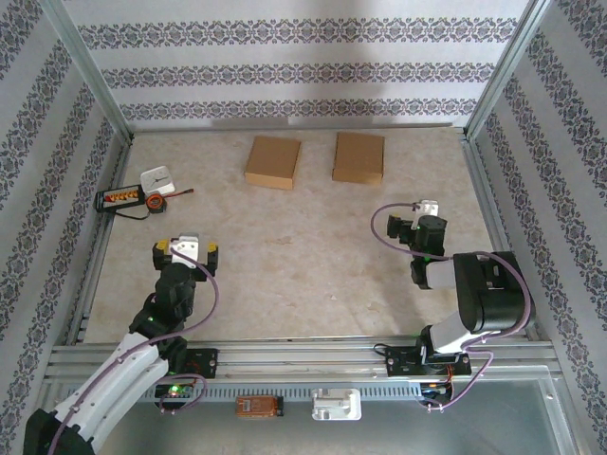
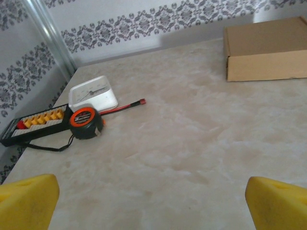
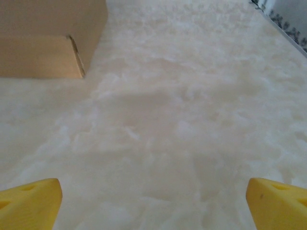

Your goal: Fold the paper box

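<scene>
Two brown paper boxes lie flat and closed at the far side of the table, the left box (image 1: 272,162) and the right box (image 1: 359,157). My left gripper (image 1: 187,248) hovers well above the near-left table, open, with bare table between its yellow fingertips (image 2: 26,201). The left box (image 2: 266,50) sits far ahead of it, at the upper right of the left wrist view. My right gripper (image 1: 424,213) stands open at the right side, nothing between its yellow fingertips (image 3: 278,203). The right box (image 3: 48,33) lies ahead of it and to its left.
At the far left lie an orange-and-black tape measure (image 2: 85,123), a small white square case (image 2: 92,93), a black strip with yellow parts (image 2: 36,125) and a red-tipped lead (image 2: 125,106). Patterned walls and metal rails (image 1: 102,227) enclose the table.
</scene>
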You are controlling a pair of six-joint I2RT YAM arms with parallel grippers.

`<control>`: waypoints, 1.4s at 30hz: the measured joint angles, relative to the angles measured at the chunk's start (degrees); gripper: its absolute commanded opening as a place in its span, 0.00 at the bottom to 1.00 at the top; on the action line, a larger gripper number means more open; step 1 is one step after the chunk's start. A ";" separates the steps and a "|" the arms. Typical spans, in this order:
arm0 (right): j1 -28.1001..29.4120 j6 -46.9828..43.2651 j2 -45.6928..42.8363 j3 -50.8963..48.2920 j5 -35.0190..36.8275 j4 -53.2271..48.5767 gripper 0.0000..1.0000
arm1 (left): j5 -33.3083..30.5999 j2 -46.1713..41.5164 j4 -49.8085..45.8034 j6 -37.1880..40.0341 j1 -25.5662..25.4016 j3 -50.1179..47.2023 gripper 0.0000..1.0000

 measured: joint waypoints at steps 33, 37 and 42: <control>3.63 -1.53 0.00 1.44 5.40 4.37 0.98 | 27.28 64.41 51.45 -6.56 23.06 9.94 0.99; 3.63 -1.53 0.00 1.44 5.40 4.37 0.98 | 25.18 64.43 54.55 -7.21 23.06 7.34 0.99; 3.61 -1.53 0.00 1.44 5.40 4.37 0.98 | 25.62 64.43 54.18 -7.19 23.06 9.29 0.99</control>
